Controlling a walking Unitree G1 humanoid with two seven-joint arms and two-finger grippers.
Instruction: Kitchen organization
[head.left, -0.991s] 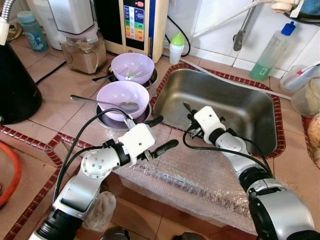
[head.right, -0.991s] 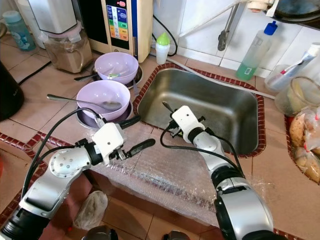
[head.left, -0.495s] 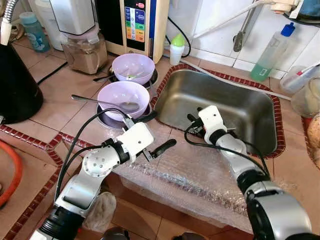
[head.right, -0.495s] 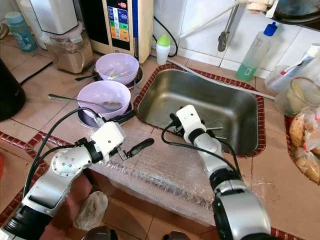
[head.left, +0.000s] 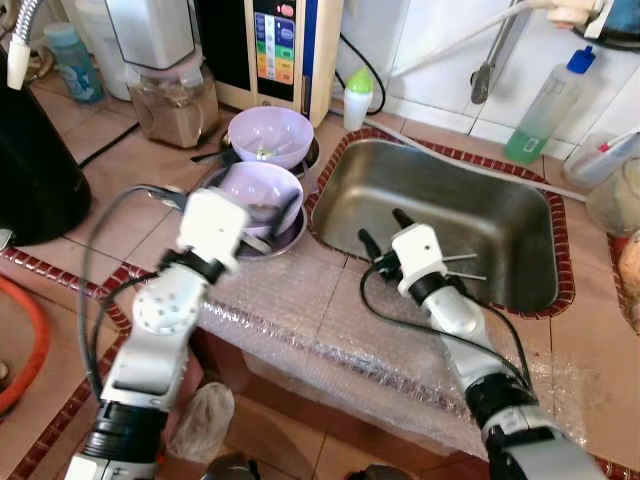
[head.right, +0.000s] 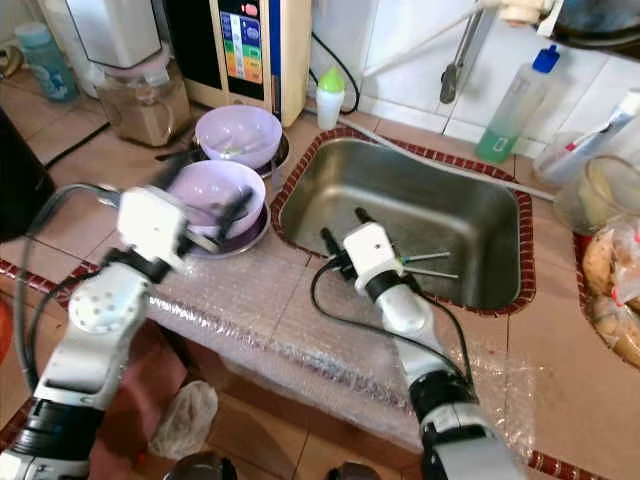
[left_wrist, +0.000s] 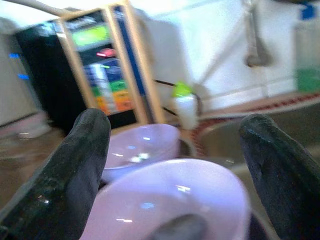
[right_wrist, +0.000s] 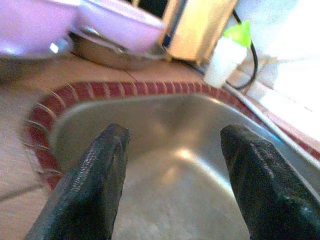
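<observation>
Lilac plastic bowl (head.left: 262, 190): our target; it sits on a dark plate (head.left: 285, 237) on the tiled counter (head.left: 120, 190), just beside the sink (head.left: 520, 215). A spoon lies inside it.
Second bowl (head.left: 270, 135): same lilac colour, just beyond the first, in front of the panelled appliance (head.left: 280, 45).
Left gripper (left_wrist: 175, 165): we hold its fingers released and spread wide. In the left wrist view the near bowl's rim lies between the two fingers, with the second bowl beyond the fingertips. No contact is visible.
Right gripper (right_wrist: 172, 150): we hold its fingers apart, grasping nothing. Beyond the fingertips is the sink basin; two thin utensils (head.left: 460, 265) lie on the sink floor, beside the gripper.
Handling estimate: we judge the bowl light, rigid and smooth, so likely slippery at the wall. The loose spoon may shift or tip out when we lift.
Grip point: we recommend pinching the rim, one finger inside and one outside, on the side away from the spoon.
Risk: we may drag the plate along.
</observation>
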